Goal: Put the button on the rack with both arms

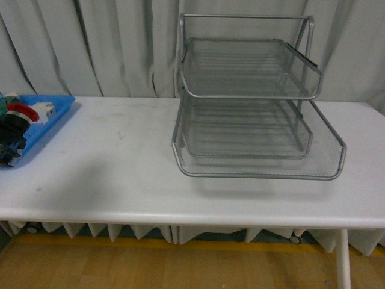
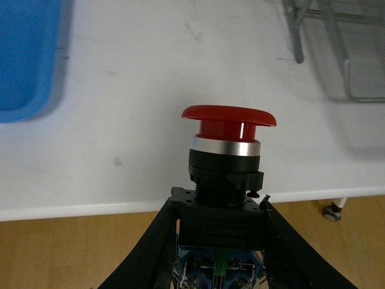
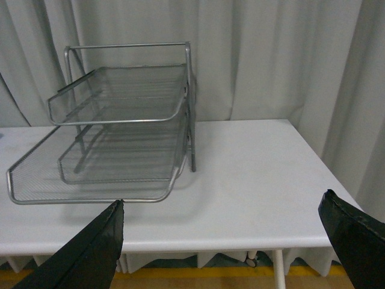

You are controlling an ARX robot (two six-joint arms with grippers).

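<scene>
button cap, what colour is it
The button has a red cap; it shows best in the left wrist view.

The rack [image 1: 258,176] is shiny silver wire-mesh metal, the button [image 2: 228,123] has a glossy red plastic cap over a bright metal ring, the table [image 1: 108,162] matt white.

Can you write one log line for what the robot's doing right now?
left gripper: shut on button | right gripper: open, empty | rack: no button yet
</scene>
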